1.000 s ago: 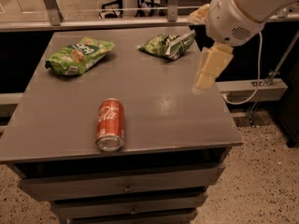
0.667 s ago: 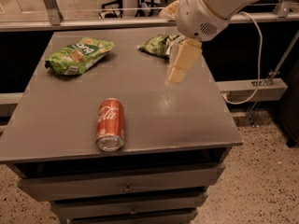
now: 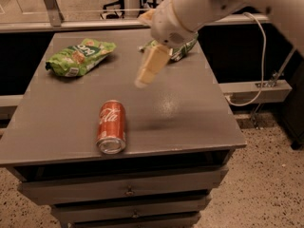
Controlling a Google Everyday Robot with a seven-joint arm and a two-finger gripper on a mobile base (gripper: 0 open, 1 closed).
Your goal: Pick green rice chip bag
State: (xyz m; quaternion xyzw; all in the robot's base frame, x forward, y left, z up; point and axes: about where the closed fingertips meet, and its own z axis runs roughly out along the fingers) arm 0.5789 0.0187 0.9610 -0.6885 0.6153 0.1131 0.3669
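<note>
The gripper (image 3: 150, 66), state unclear, is held over the table (image 3: 190, 120); the light-green chip bag (image 3: 80, 57) at ten o'clock is best straddled crosswise.

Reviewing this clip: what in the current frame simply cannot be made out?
Darker green bag: camera view, partly hidden behind the robot's wrist at the table's far edge.
Gripper: hangs over the table's middle, right of the green rice chip bag; its height above the surface cannot be judged from one view.
The chip bag's white label: text too small to read.
Lowest drawer: cut off by the bottom edge.
</note>
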